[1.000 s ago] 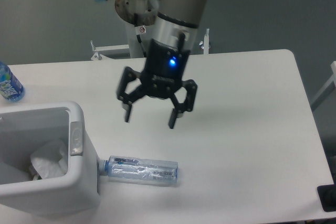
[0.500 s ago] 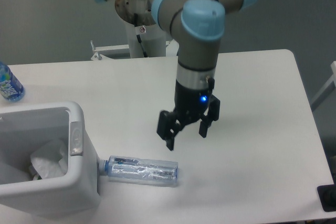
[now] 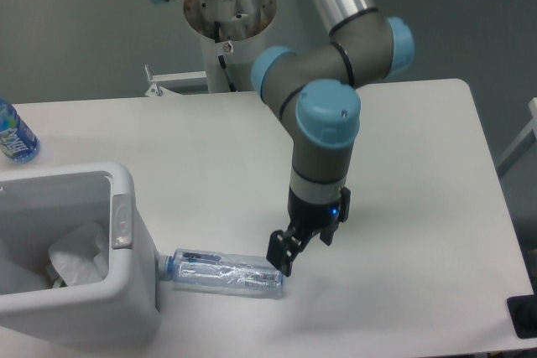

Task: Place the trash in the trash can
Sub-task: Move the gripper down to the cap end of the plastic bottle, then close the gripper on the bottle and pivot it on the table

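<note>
The arm reaches out from its base at the back of the desk (image 3: pixel 403 148), its silver upper link slanting down to a grey elbow with pale blue caps, then folding so the last section drops nearly straight down toward the front of the desk. A small blue light glows on the wrist just above the hand (image 3: pixel 304 249).

The hand points downward with its two dark fingers spread apart and nothing between them. One finger (image 3: pixel 279 251) overlaps the base end of the crushed clear bottle (image 3: pixel 225 272) in view, and I cannot tell whether it touches; the other finger is off to the right, away from the bottle, a little higher in view.

The crushed bottle lies flat on its side on the desk, its bluish cap toward the white trash can (image 3: pixel 134 291) and just beside or against the can's near wall. The can stands at the front left corner of the desk, with its grey oval tab (image 3: pixel 122 221) on the side facing the arm. Inside it lies the crumpled white paper packet (image 3: pixel 77 259).

An upright bottle with a blue label (image 3: pixel 13 133) stands at the far left edge of the desk, well apart from the hand.
</note>
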`<state>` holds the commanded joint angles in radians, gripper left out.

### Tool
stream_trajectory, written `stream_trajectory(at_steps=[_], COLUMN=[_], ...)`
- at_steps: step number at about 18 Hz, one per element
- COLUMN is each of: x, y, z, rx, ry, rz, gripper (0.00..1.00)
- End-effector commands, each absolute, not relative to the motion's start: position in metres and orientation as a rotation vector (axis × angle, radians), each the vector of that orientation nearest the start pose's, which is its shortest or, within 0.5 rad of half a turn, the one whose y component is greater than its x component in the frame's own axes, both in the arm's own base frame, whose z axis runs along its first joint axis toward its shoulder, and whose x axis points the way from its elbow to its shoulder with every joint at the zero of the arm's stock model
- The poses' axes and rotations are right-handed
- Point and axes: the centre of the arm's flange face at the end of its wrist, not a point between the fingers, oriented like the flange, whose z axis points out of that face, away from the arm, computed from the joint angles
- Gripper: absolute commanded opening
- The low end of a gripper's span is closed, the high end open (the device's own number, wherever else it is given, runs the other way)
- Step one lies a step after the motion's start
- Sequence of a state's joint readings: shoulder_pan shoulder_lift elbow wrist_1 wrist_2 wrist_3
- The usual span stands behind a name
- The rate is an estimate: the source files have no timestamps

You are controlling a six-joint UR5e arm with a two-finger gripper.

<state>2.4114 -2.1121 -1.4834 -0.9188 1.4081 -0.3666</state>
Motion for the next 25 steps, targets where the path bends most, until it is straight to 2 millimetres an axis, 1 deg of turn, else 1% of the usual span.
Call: stream_trajectory(at_steps=[3,7,8,10,12,15,19,20,23,25], x=[-0.414,-0.401,-0.395,-0.395,-0.388,-0.386,-0.385,-0.385,-0.385,-0.385], y=[0.572,0.580,0.583,0.588,0.593,0.591,0.589,0.589,0.589,0.589], z=[0.270,0.252,0.248,0.236,0.233,0.236,0.224,0.219,0.216,0.209], rx=[-2.381,-2.358,-2.355,-2.344,-2.353,-2.352,-2.335,-2.338,-2.338,-2.343], ry=[-1.690,-1.781,-1.800,-1.840,-1.846,-1.864,-1.949,-1.956,-1.966,-1.975], rz=[-0.181,-0.204,-0.213,-0.221,-0.231,-0.235,-0.236,-0.237,-0.239,-0.241], gripper=[1.00,1.00,1.00,1.00,1.00,1.00,1.00,1.00,1.00,1.00])
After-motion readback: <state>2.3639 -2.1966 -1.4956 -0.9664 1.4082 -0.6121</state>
